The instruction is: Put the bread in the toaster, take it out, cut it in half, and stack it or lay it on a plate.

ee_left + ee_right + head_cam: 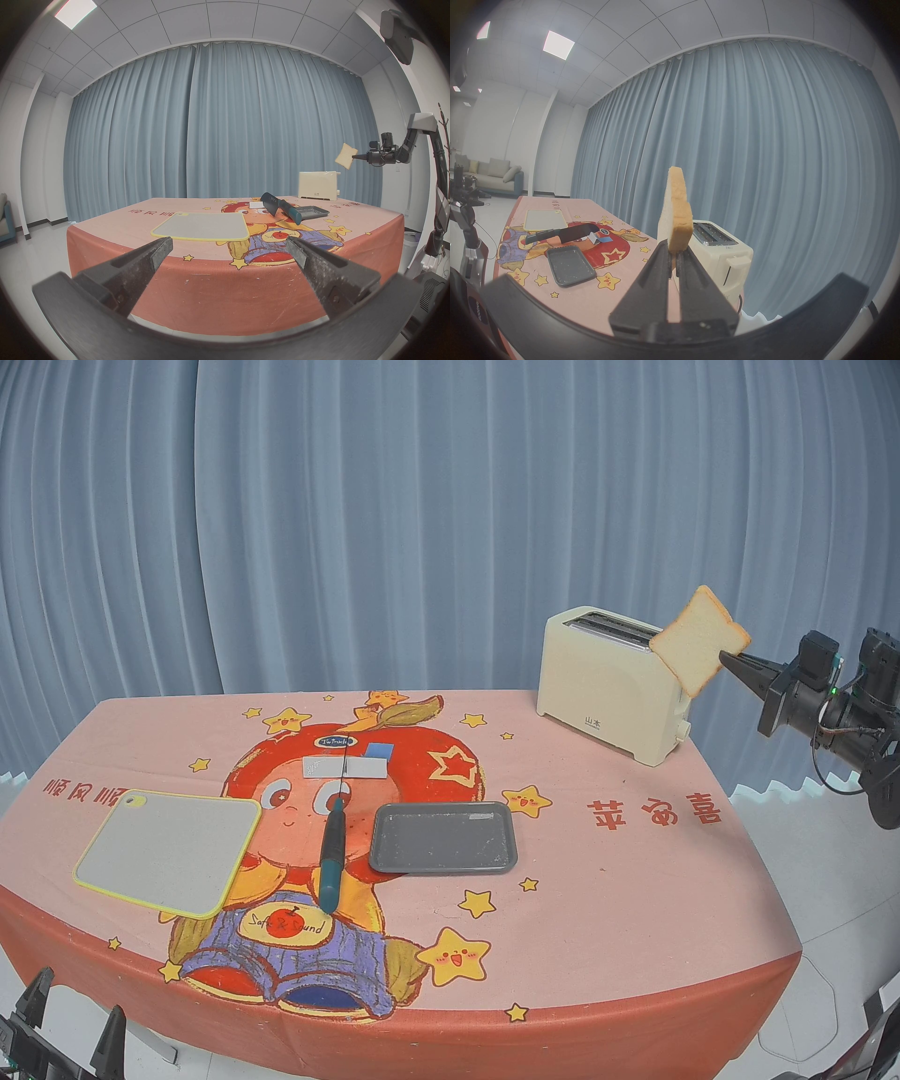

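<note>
A slice of bread (699, 638) hangs in the air just right of and above the cream toaster (607, 683), pinched at its lower corner by my right gripper (727, 660). The right wrist view has the bread (675, 218) edge-on between the shut fingers (655, 276), with the toaster's slots (711, 233) just beyond. A dark grey plate (442, 837) lies mid-table. A knife (332, 846) with a teal handle lies left of it, and a cutting board (169, 848) with a yellow rim lies further left. My left gripper (228, 255) is open, low in front of the table's near edge.
The table (609, 913) wears a pink cartoon cloth and drops off at the front and right. A white label (344, 767) lies behind the knife. A blue curtain hangs behind the table.
</note>
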Tool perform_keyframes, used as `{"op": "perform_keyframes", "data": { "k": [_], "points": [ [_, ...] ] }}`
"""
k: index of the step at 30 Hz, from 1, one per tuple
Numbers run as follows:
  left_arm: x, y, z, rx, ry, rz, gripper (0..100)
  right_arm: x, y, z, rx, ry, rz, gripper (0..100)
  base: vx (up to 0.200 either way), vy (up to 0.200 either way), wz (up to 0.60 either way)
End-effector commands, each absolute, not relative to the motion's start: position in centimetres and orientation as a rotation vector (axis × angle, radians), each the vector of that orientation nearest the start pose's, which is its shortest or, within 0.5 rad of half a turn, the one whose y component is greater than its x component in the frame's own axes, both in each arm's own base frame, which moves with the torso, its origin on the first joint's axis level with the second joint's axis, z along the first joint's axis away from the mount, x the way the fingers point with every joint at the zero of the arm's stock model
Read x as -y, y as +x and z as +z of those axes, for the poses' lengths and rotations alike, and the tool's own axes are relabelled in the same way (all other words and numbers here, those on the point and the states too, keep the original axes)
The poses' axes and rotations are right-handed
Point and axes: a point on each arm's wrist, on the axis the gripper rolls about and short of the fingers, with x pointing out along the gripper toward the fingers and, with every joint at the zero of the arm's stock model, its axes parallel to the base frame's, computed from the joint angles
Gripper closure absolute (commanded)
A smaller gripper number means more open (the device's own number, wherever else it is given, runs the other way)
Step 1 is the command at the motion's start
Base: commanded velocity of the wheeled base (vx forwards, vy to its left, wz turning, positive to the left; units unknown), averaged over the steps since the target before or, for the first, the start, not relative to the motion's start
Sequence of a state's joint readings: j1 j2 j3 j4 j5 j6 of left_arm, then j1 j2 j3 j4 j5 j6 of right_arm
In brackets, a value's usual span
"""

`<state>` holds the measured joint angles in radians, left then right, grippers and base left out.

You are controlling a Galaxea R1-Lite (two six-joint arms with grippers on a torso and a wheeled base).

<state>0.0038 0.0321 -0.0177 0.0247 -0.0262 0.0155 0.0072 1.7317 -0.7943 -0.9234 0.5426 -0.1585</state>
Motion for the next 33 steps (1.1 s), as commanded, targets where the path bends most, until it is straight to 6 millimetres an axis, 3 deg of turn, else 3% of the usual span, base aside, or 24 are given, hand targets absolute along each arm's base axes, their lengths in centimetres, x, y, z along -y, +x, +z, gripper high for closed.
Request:
{"op": "perform_keyframes", "data": {
  "k": [1,9,33],
  "points": [
    [0.1,-2.1,7.6,-0.049,0.015,-0.022,0,-1.4,33.0,21.0,0.036,-0.162,0.563,100,0.0,0.0,0.0],
    [0.1,-2.1,7.6,-0.049,0.015,-0.022,0,-1.5,37.3,21.4,0.062,-0.168,0.576,100,0.0,0.0,0.0],
    [0.1,-2.1,7.6,-0.049,0.015,-0.022,0,-1.1,45.6,20.6,0.116,-0.181,0.588,100,0.0,0.0,0.0]
  ]
}}
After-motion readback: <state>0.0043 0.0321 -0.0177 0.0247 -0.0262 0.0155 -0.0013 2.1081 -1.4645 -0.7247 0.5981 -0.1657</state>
